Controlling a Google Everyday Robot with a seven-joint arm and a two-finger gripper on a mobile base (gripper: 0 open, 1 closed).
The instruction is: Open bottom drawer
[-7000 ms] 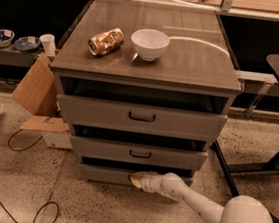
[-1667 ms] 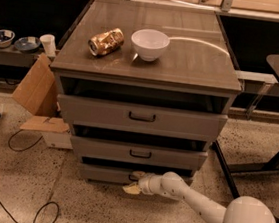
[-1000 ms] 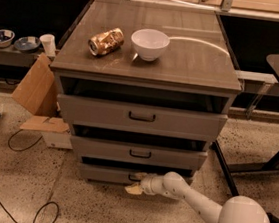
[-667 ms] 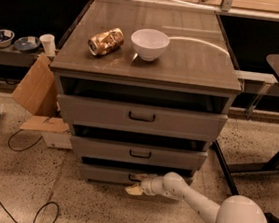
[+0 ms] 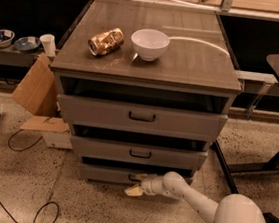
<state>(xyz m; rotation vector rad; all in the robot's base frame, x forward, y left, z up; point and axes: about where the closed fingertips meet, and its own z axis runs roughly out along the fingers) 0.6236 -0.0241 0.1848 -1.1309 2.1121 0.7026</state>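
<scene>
Bottom drawer (image 5: 104, 174) sat at 6 o'clock on the cabinet (image 5: 195, 64), only cracked out a little. Gripper (image 5: 135, 189) was right by its handle (image 5: 133, 177), toward 5 o'clock, couldn't tell its grip. I'd say most of the pull was left

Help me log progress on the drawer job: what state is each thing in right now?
Bottom drawer: not pulled out past the drawers above.
Middle drawer: pulled out a little, dark gap above its front.
Top drawer: pulled out partway, dark gap above its front.
Gripper: low, at the bottom drawer's front.
Can: on its side, dented.
Bowl: upright, looks empty.
</scene>
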